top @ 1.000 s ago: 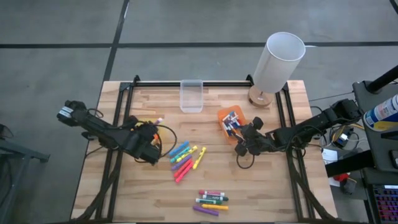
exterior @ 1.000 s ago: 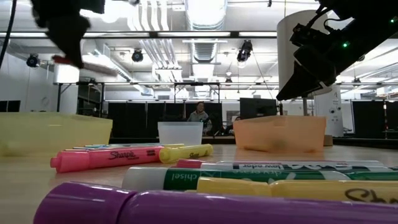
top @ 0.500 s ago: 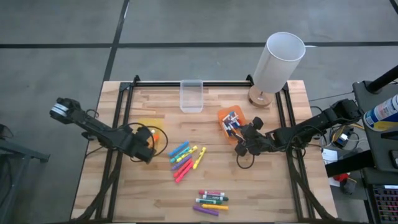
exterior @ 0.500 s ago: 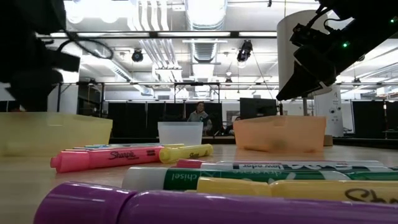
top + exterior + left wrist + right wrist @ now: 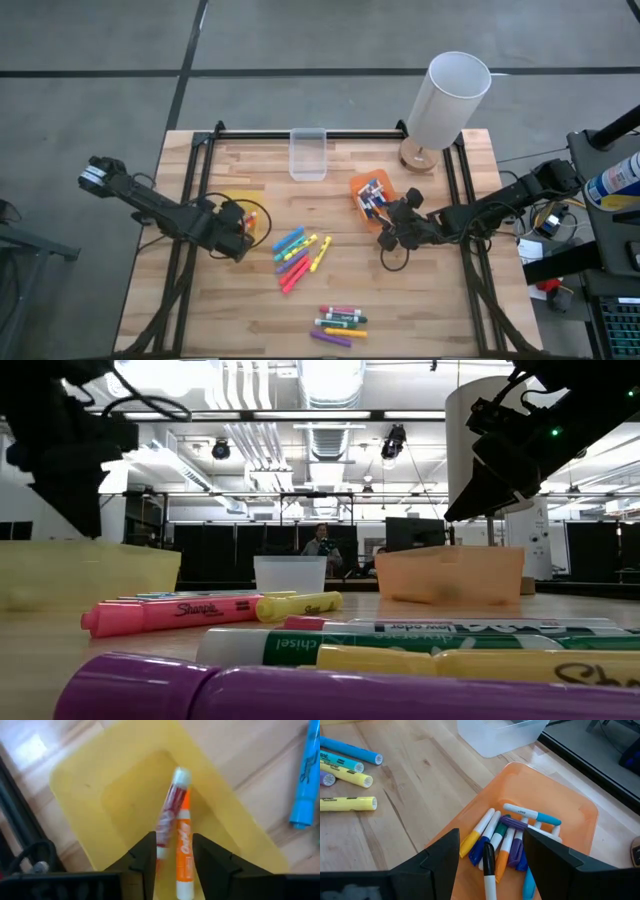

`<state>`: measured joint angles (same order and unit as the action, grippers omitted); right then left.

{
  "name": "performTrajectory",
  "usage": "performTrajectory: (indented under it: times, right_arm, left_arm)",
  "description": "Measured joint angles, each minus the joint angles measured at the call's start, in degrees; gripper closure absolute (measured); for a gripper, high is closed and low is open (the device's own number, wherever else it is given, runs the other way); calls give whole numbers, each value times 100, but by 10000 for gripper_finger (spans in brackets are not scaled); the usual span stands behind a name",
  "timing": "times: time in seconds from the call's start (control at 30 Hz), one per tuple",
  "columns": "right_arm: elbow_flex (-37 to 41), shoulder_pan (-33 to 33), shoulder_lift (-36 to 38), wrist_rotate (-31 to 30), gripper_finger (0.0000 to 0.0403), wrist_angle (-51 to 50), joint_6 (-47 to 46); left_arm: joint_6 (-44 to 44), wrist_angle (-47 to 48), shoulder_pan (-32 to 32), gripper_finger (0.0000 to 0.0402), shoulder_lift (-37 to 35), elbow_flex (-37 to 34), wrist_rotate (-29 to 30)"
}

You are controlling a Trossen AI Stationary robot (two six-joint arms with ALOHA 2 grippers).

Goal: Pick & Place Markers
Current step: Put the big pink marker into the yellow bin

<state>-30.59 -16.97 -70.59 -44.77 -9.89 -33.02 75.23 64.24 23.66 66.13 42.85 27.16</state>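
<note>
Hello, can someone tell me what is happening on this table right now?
Two robot arms are sorting markers into small bins. The left gripper hangs open over the yellow bin, where a red marker looks caught mid-drop next to an orange marker. The right gripper hangs open over the orange bin, which holds several markers. More highlighters and markers lie on the table. The clear bin looks empty.

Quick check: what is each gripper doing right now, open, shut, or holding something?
Left gripper: open above the yellow bin, a red marker dropping free between its fingers.
Right gripper: open over the orange bin, holding nothing.
</note>
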Motion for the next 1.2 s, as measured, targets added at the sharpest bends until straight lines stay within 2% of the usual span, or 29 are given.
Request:
performTrajectory:
  times: [0.2, 0.33, 0.47, 0.63, 0.77, 0.9, 1.0, 1.2]
  right_arm:
    - [0, 0, 0, -2, 193, 0, 0]
    - [0, 0, 0, -2, 193, 0, 0]
    - [0, 0, 0, -4, 193, 18, -2]
    - [0, 0, 0, -7, 193, 21, -1]
    - [0, 0, 0, -9, 193, 22, 0]
    - [0, 0, 0, -11, 193, 22, 0]
    - [0, 0, 0, -11, 193, 22, 0]
    - [0, 0, 0, -13, 193, 20, 2]
  left_arm:
    - [-141, 138, -2, 269, 4, 494, 180]
    - [-547, -258, -2, 268, 11, 940, 391]
    - [-1676, -1523, -1, 268, 15, 1226, 518]
    - [-3322, -3629, 2, 268, 232, 1362, 372]
    - [-4278, -5239, 2, 268, 672, 1368, -55]
    - [-4780, -6283, 2, 268, 1279, 1368, -573]
    - [-5034, -6595, 2, 268, 1836, 1421, -806]
    - [-5310, -6568, 4, 268, 3027, 1713, -1148]
